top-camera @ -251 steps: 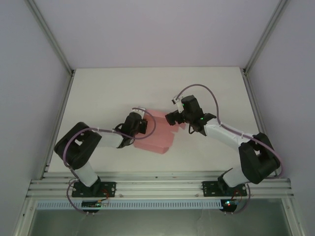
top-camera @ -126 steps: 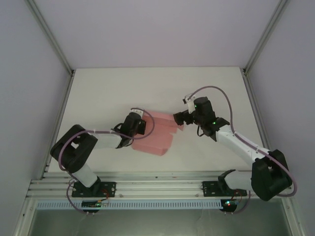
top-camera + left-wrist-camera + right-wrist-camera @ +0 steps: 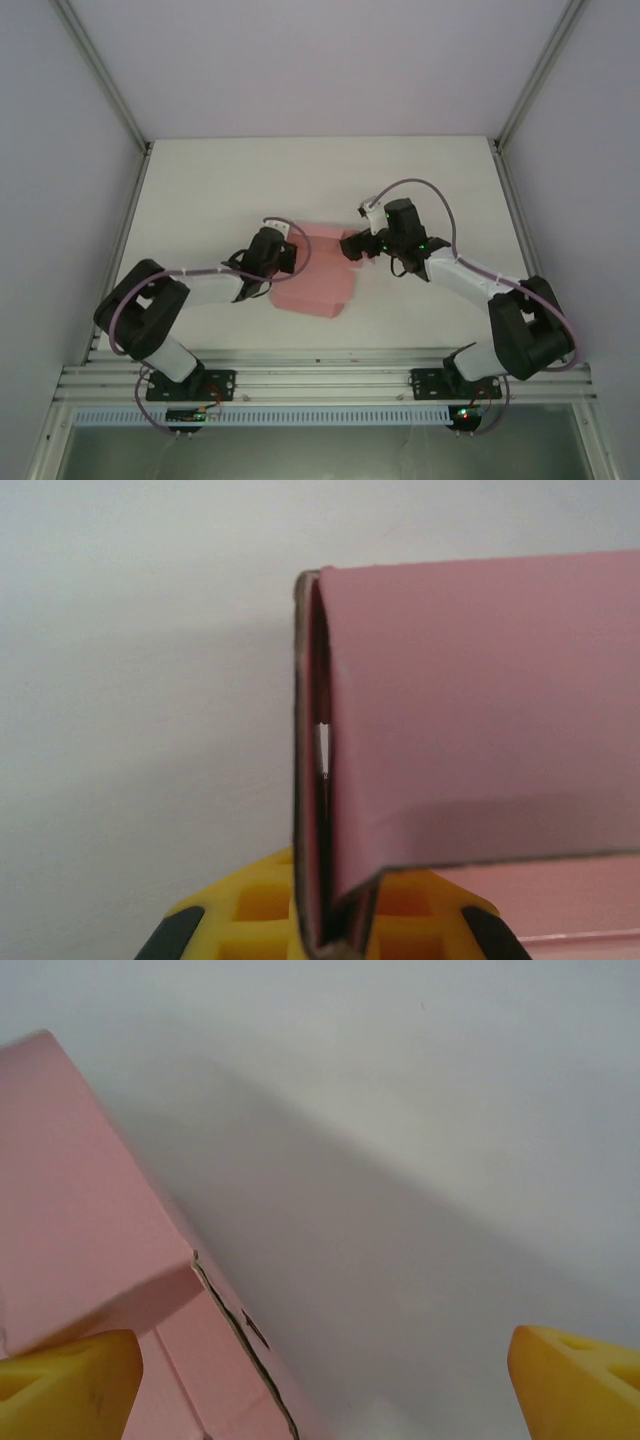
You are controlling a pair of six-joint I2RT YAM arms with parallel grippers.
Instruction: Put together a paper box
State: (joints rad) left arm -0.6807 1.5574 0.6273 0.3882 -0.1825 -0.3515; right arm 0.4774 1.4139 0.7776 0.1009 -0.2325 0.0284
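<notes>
While the left jaws pinch the paper box, the right jaws gape wide beside it, arm bent.

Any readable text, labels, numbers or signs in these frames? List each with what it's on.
None can be read.
The paper box is plain pink, with no print on the faces seen from above or from either wrist.
The table carries no marking or label.

open table beyond, paper box at centre
</notes>
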